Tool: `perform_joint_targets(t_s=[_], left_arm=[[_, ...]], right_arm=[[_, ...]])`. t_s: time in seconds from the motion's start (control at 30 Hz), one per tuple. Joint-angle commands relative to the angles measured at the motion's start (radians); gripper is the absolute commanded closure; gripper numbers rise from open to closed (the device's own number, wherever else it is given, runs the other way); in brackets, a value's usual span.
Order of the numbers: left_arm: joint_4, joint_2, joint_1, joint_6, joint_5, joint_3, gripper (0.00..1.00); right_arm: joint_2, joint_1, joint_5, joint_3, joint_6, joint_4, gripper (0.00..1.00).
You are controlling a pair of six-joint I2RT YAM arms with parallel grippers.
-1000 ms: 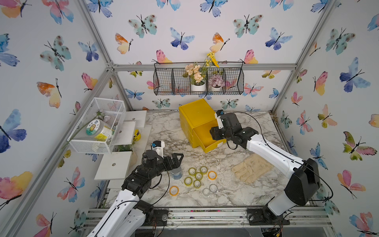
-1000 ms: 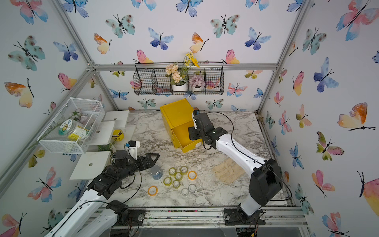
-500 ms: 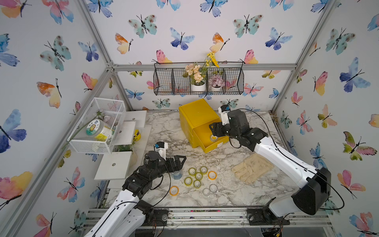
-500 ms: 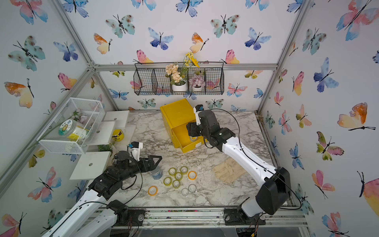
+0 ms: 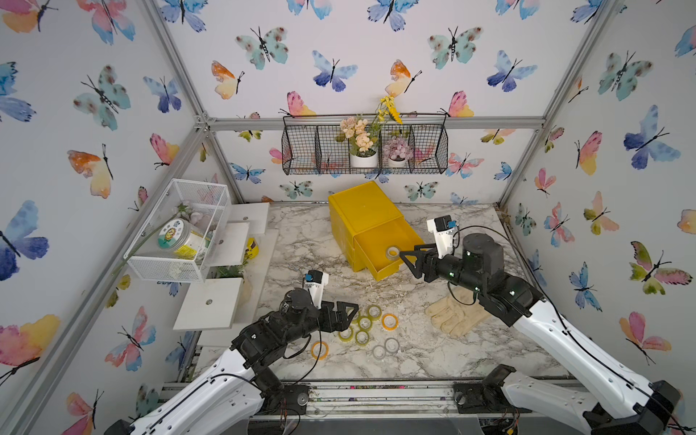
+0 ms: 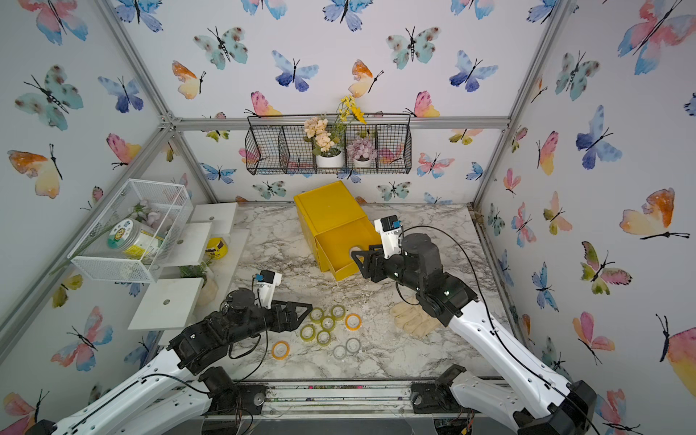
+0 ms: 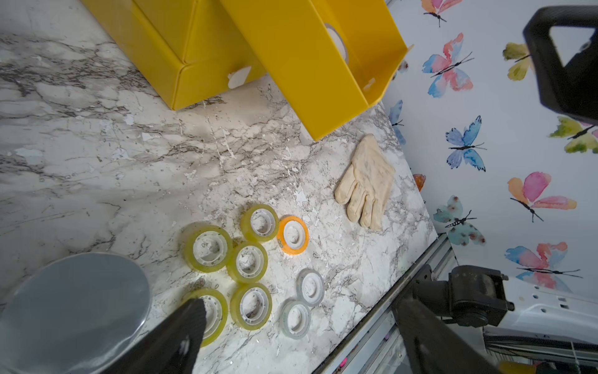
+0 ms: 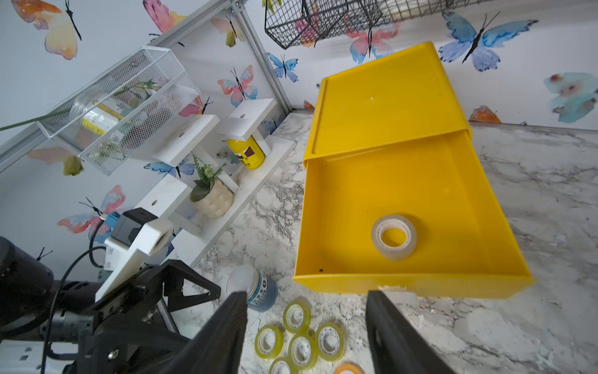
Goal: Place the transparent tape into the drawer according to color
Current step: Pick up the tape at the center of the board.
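While its jaws stand wide and empty, the black left gripper (image 5: 344, 316) hovers over yellow-green see-through tape rings (image 7: 263, 260): light, stiff, slick, probably best pinched across the outer rim. The right gripper (image 8: 305, 294), parted and empty, faces the yellow plastic drawer (image 8: 420, 286) holding one colourless roll (image 8: 393, 254).

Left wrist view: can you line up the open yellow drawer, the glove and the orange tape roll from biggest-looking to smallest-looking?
1. The open yellow drawer looks largest.
2. The glove comes next.
3. The orange tape roll looks smallest.
No two look alike in size, so the order is clear.
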Motion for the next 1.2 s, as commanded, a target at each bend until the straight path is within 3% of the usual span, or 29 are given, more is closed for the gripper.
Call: perform_joint_targets(t_s=[0.0,0.2,0.37,0.8,1.17], left_arm=[[-0.027,0.022,-0.101,-0.009,-0.128,0.036,0.03],[-0.042,0.132,-0.342,0.009,-0.295,0.071,0.04],[-0.025,0.297,-0.438,0.074,-0.317,0.116,0.07],[0.062,0.615,-0.456,0.211,-0.181,0.124,0.29],[0.069,0.733,-0.468,0.202,-0.213,0.101,0.3]], right_arm=[[-0.082,-0.005,-0.057,-0.097,0.02,-0.037,0.38],[-0.214,-0.005,-0.01,-0.268,0.052,-0.109,0.38],[-0.285,-0.005,0.052,-0.369,0.103,-0.134,0.39],[-0.255,-0.005,0.148,-0.388,0.131,-0.15,0.39],[-0.251,-0.005,0.168,-0.383,0.12,-0.145,0.39]])
